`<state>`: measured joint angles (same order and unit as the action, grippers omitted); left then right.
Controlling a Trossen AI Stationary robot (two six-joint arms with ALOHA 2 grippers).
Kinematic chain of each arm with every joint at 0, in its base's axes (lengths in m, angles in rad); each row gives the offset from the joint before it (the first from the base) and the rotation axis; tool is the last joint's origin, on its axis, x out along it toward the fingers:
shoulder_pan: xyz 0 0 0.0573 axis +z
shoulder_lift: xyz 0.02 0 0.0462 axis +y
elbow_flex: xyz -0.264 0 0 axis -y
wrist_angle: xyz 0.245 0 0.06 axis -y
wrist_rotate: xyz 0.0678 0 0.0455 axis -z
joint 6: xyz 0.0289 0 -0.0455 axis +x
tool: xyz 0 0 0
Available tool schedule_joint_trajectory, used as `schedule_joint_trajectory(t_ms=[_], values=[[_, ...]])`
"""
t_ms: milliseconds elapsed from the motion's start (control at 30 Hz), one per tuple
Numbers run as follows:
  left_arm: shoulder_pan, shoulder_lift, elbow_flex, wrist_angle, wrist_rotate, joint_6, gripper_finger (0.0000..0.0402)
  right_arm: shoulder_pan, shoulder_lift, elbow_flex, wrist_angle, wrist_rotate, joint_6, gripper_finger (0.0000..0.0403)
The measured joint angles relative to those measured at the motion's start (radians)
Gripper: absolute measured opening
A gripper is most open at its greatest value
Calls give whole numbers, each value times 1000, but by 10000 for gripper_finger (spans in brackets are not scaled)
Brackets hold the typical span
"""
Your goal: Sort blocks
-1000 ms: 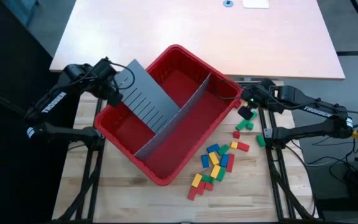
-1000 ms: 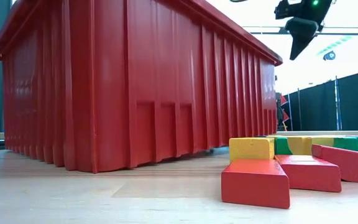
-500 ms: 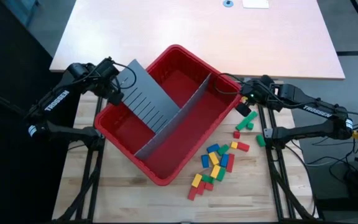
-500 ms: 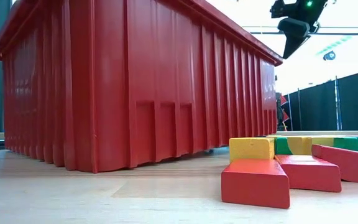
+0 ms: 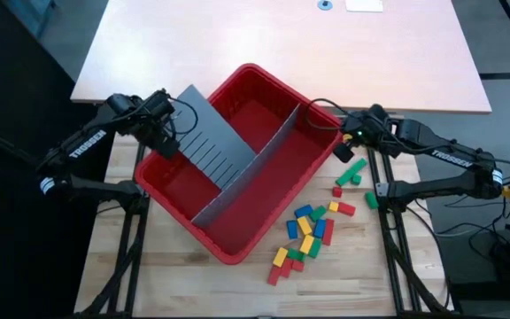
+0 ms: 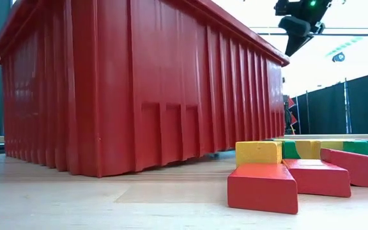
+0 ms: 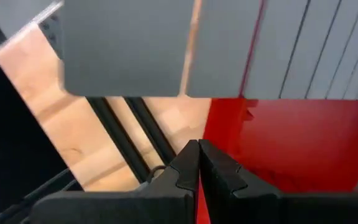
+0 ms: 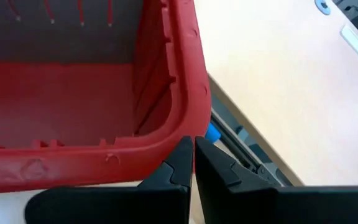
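Note:
Several small red, green, blue and yellow blocks (image 5: 308,232) lie loose on the wooden table in front of the red bin's right side; in the low view they fill the near right (image 6: 260,185). My left gripper (image 5: 168,137) is shut at the bin's left corner, just under a loose grey slotted panel (image 5: 206,133) that leans on the rim there. My right gripper (image 5: 345,149) is shut, hanging just above the bin's right corner (image 6: 292,45), with a green block (image 5: 354,168) on the table beside it. My left gripper's shut fingers (image 7: 185,168) point at the bin's left wall (image 7: 278,143); I cannot tell whether they touch it. My right gripper's shut fingers (image 8: 179,162) stand close against the rim at the bin's right corner (image 8: 185,81); I cannot tell whether they touch it.
The big red bin (image 5: 237,252) sits askew mid-table, split by a long grey divider (image 5: 255,173). A pale tabletop (image 5: 282,44) lies beyond the far edge. Bare wood shows at the near left (image 5: 166,283).
My right gripper has gone up and toward the table's far left, closing in on the bin's right corner. My left gripper has shifted a little toward the table's right, along the bin's left corner. The blocks and the bin have stayed put.

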<state>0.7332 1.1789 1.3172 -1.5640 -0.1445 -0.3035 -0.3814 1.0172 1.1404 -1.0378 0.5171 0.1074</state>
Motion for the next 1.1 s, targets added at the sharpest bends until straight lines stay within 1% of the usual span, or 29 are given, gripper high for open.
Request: schedule_joint_trajectory(t_ms=[100,233,400,500,733,833,967,1033,1100], values=[[0,-5,-38,-9,39,-14,0,-6,0,0,23,0,-12,0],[-20,-15,-65,-7,139,-30,0,-9,10,0,28,-2,-15,0],[-66,-45,-98,-7,220,-53,0,-15,45,0,33,-45,-17,0],[-110,-59,-105,-8,240,-83,0,-14,72,0,35,-54,-23,0],[-213,-89,-105,-8,238,-166,0,-14,105,0,64,-56,-48,0],[-239,-106,-105,-7,241,-196,0,-19,105,0,90,-56,-54,0],[-268,-129,-105,-8,279,-236,0,-32,104,0,94,-56,-56,0],[-283,-140,-105,-7,278,-260,0,-36,104,0,94,-56,-56,0],[-295,-151,-96,-8,238,-283,0,-41,104,0,94,-54,-58,0]])
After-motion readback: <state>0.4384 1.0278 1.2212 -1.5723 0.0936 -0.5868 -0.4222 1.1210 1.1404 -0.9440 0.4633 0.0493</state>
